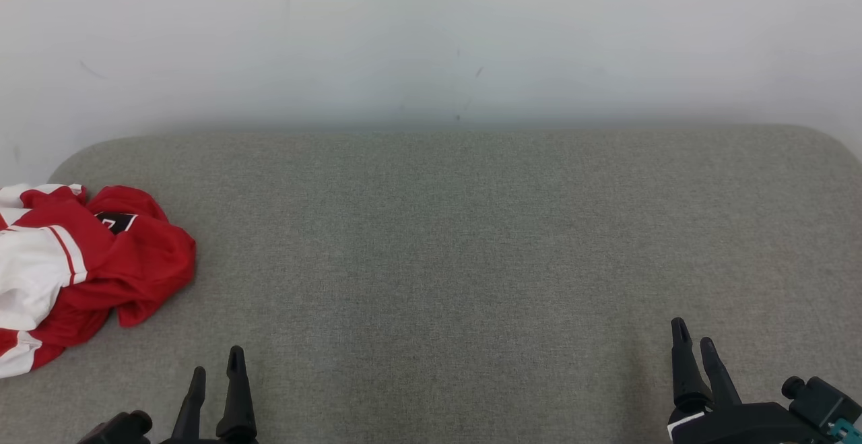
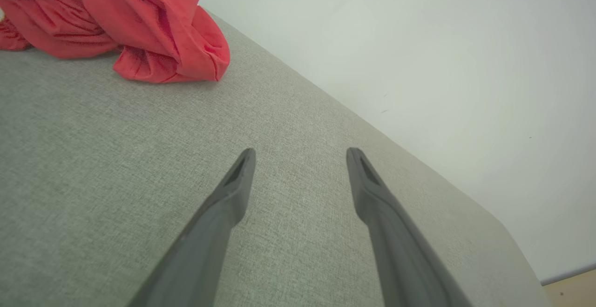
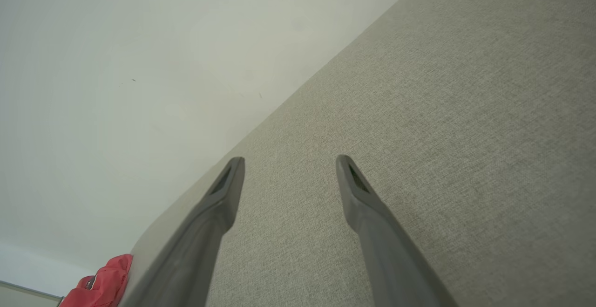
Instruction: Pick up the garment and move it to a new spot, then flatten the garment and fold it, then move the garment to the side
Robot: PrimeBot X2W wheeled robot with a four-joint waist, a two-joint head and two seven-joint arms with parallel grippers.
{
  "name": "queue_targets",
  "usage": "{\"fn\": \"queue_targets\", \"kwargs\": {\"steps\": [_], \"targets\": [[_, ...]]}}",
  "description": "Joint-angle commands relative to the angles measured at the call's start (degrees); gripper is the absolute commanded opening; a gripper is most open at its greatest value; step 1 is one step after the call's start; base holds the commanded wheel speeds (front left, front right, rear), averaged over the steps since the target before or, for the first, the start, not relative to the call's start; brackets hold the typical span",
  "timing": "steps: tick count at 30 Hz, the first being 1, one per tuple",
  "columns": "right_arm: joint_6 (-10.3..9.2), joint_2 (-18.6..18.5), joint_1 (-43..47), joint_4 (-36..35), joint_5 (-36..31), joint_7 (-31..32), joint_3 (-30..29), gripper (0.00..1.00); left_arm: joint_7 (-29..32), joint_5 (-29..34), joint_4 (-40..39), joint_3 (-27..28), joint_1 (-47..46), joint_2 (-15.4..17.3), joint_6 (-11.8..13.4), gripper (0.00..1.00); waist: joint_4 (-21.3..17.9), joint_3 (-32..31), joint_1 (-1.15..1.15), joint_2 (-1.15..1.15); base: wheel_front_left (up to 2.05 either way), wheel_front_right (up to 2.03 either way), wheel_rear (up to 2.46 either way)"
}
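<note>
The red and white garment (image 1: 101, 262) lies crumpled in a heap at the left edge of the grey cloth-covered desk (image 1: 431, 242), partly cut off by the side of the head view. The left hand (image 1: 217, 361) sits low at the front of the desk, near the garment but not touching it, its two dark fingers spread wide and holding nothing. The right hand (image 1: 693, 333) is at the front right, well apart from the garment, also spread wide and holding nothing. A pale wall (image 1: 431, 40) stands behind the desk.
</note>
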Motion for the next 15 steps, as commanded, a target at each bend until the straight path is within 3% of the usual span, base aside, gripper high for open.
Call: {"fn": "queue_targets", "kwargs": {"steps": [1, 15], "targets": [[-0.05, -0.22, -0.55, -0.4, -1.58, -0.53, 0.01, 1.0, -0.53, 1.59, -0.54, -0.07, -0.11, 0.33, -0.04, 1.0, 0.04, -0.01, 0.0, 0.0, 0.0, 0.0, 0.0], [-0.07, -0.25, -0.23, 0.48, -10.17, -2.71, 0.68, 1.0, -2.75, 11.68, -0.79, -0.85, -0.13, 0.35, -0.29, 1.0, 0.3, -0.02, 0.0, 0.0, 0.0, 0.0, 0.0]]}}
